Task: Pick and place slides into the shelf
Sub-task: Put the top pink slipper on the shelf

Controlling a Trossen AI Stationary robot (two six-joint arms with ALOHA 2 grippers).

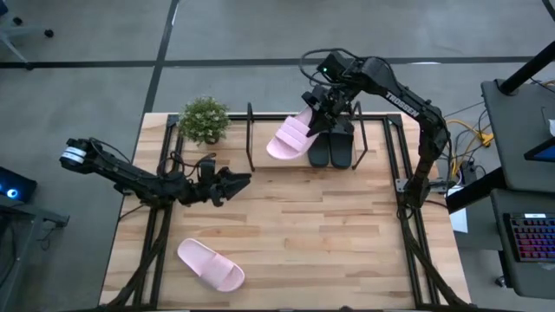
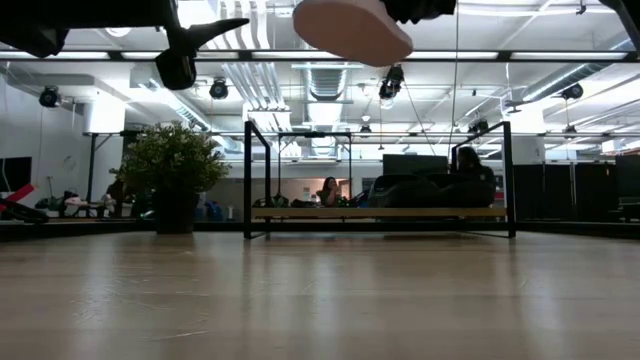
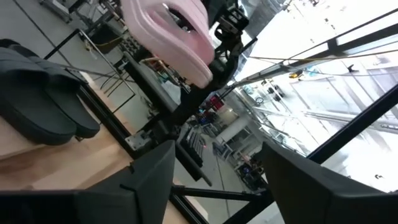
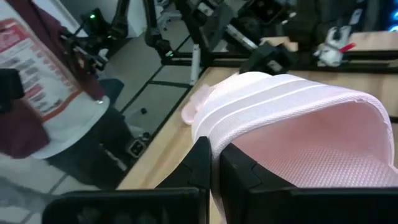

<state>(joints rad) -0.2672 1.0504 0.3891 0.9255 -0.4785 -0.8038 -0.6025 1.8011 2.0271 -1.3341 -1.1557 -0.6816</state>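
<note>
R gripper (image 1: 314, 111) clenched on pink slide (image 1: 289, 139), held above shelf (image 1: 260, 165); L gripper (image 1: 245, 179) open, empty.

Two black slides (image 1: 332, 147) side by side on the shelf (image 1: 260, 165). One pale pink slide (image 1: 290, 137) tilted, raised over the shelf beside them. Second pink slide (image 1: 211, 265) flat, well apart.
</note>
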